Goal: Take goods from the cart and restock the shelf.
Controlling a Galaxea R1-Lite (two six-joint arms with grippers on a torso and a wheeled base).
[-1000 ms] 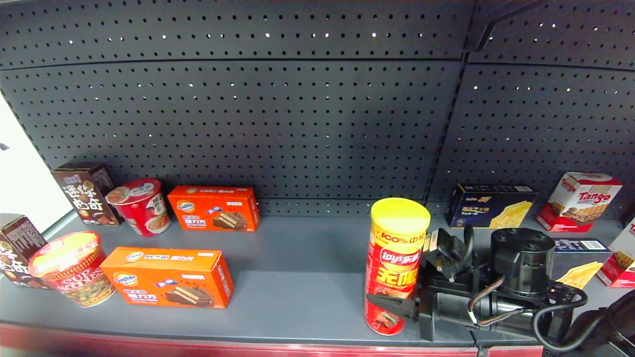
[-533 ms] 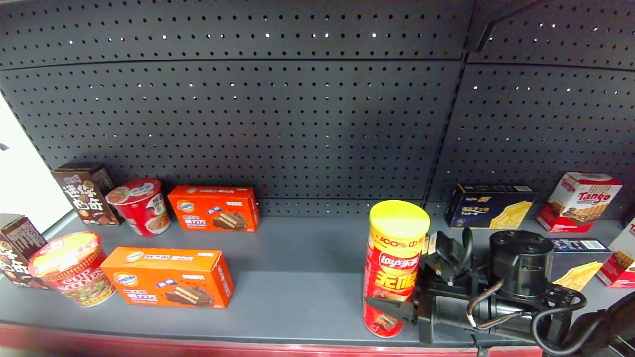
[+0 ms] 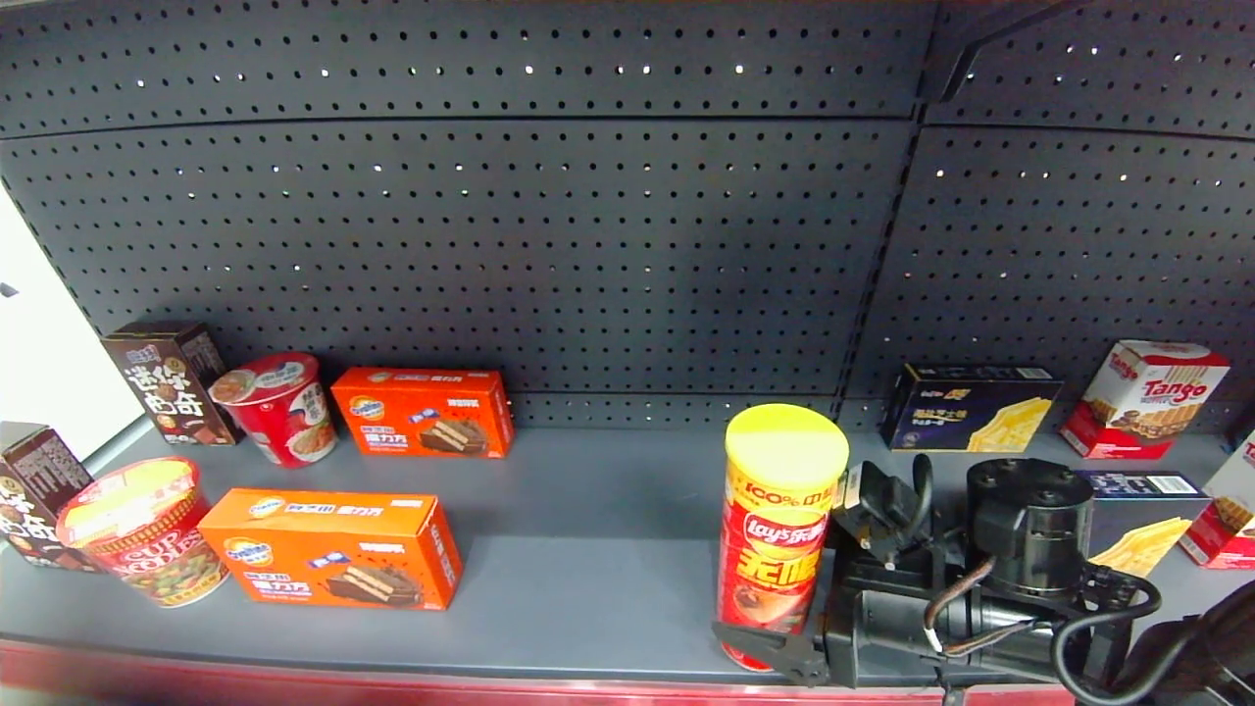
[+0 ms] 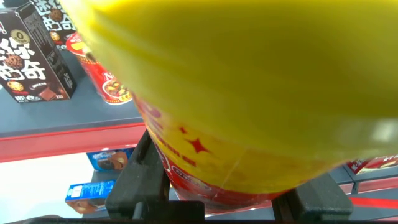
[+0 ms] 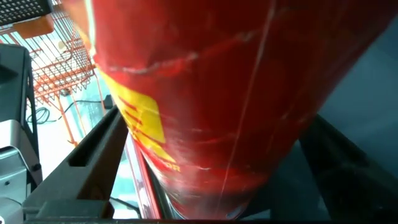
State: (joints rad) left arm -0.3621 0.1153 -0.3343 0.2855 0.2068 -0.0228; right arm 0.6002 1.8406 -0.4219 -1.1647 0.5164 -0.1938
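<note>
Right gripper stands nearest, at the front lip of the shelf. Its fingers are open wider than the chip can and stand around its lower body, one on the near side and the other hidden behind it. In the right wrist view a dark finger lies along each side of the red wall. The can is upright, yellow lid on top, with its base at the shelf's front edge. Whether the base rests on the board cannot be told. An orange wire cart shows past the can, off the shelf.

Left gripper holds a second chip can, its fingers parted just to the can's width and pressing on its red body from both sides.

Left of the chip can, at like depth, lies the front orange box. Beyond that stand the noodle cup and the front brown carton; the second can is held in front of these two.

Farther back on that side, the rear orange box, red cup and rear brown carton line the pegboard.

Right of the chip can, behind the gripper, a flat blue box lies on the shelf. A dark blue box and a wafer box stand at the back.
</note>
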